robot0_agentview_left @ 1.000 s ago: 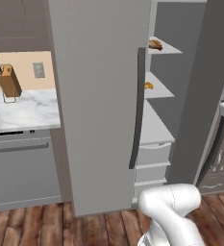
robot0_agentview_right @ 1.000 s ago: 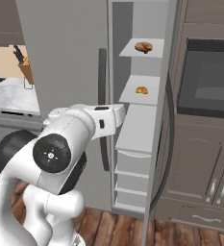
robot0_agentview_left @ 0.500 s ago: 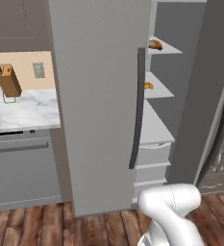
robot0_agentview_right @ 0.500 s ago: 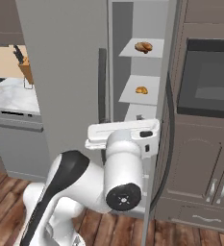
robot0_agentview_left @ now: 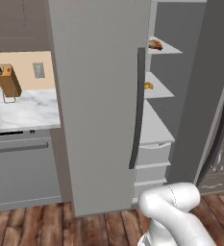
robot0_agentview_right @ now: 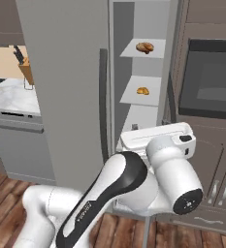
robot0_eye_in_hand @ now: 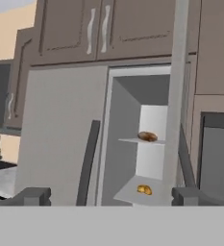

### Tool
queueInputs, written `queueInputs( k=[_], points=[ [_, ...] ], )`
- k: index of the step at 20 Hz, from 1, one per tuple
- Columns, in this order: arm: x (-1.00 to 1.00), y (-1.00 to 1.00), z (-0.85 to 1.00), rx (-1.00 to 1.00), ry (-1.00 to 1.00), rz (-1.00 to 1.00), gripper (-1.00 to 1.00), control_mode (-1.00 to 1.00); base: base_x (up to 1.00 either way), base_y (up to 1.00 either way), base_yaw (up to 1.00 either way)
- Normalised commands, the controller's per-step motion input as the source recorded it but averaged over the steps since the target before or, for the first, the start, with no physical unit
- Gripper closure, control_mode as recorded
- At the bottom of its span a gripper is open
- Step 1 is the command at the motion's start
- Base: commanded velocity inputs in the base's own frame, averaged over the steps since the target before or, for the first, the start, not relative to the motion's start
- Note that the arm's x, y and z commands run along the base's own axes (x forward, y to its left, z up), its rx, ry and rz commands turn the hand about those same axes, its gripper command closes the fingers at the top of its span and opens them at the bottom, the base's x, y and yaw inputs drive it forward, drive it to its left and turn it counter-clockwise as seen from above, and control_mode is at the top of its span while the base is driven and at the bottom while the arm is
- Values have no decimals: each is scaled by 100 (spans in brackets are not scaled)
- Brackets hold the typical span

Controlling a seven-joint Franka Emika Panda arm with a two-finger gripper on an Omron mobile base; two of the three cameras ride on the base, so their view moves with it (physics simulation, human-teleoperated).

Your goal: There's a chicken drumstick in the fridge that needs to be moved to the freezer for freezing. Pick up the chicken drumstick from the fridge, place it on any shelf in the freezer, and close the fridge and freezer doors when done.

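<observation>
On the top shelf of the open fridge compartment lies a brown, elongated piece that looks like the chicken drumstick (robot0_agentview_left: 155,44) (robot0_agentview_right: 144,47) (robot0_eye_in_hand: 147,136). A smaller orange item (robot0_agentview_left: 148,85) (robot0_agentview_right: 142,90) (robot0_eye_in_hand: 143,190) sits one shelf below. The left door (robot0_agentview_left: 94,96) is closed, with a long dark handle (robot0_agentview_left: 136,105). Swung out and seen edge-on, the right door (robot0_agentview_left: 205,86) stands open. My gripper (robot0_eye_in_hand: 111,197) is open with nothing in it, well back from the shelves and facing them. The arm's elbow (robot0_agentview_right: 175,169) bulks in front of the lower fridge.
White drawers (robot0_agentview_left: 152,153) fill the bottom of the open compartment. A wall oven (robot0_agentview_right: 211,82) and brown cabinets stand to the right. Left of the fridge, a marble counter (robot0_agentview_left: 22,110) carries a knife block (robot0_agentview_left: 7,81) above a dishwasher (robot0_agentview_left: 22,173).
The arm has swung from the left across to the right in front of the fridge, its wrist now before the open compartment. Food and doors have not moved.
</observation>
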Motion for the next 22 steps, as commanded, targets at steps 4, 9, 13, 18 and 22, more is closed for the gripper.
queueInputs(
  k=[4,9,13,18,22],
  points=[
    [23,-51,-45,0,0,18,-100,-100,0,0,0],
    [31,-48,-41,0,2,19,-100,-100,0,0,0],
    [30,-37,-32,2,0,19,-100,-100,0,0,0],
    [37,-24,-51,1,0,15,-100,-100,0,0,0],
    [45,0,-63,0,0,4,-100,-100,0,0,0]
  ],
)
